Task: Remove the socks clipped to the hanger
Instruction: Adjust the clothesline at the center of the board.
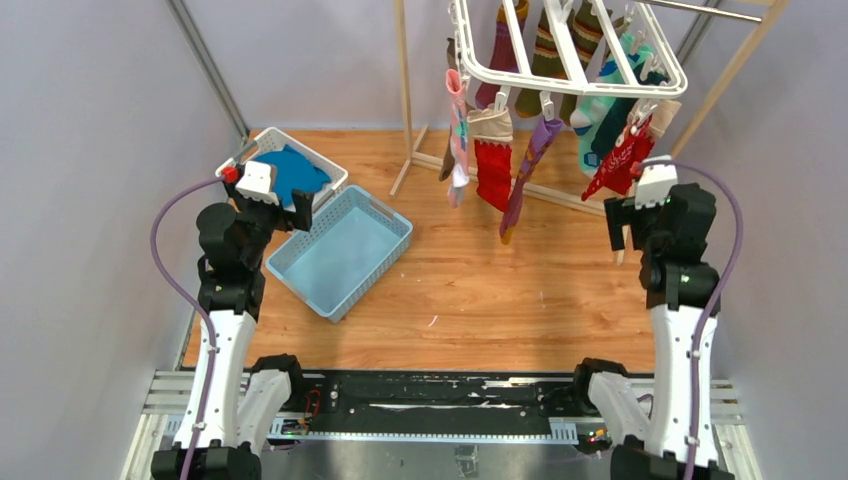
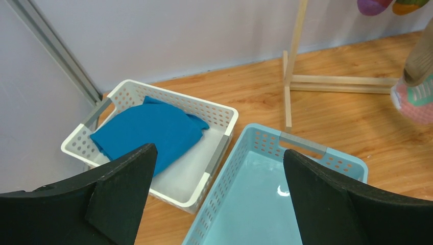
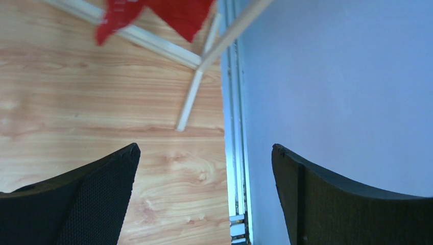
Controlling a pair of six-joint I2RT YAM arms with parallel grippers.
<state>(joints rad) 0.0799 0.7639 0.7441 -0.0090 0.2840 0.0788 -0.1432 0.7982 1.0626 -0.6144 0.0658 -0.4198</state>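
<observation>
Both arms hang back from the work. The left gripper point(image 2: 219, 158) has its jaws wide open and empty, looking down on the white basket point(image 2: 224, 115) and the blue basket point(image 2: 301, 143). The right gripper point(image 3: 204, 153) is also wide open and empty, well above the table by the right wall. The socks point(image 1: 493, 160) all dangle from clips on the white hanger point(image 1: 570, 50) up at the wooden rack point(image 1: 405, 90), and none looks removed yet. The red patterned sock point(image 1: 620, 160) hangs just beyond the right gripper, so it seems the natural first pick. The arm should probably rise, take the fabric high up near its clip, close firmly, and pull straight down so the clip lets go without setting the hanger swinging.
</observation>
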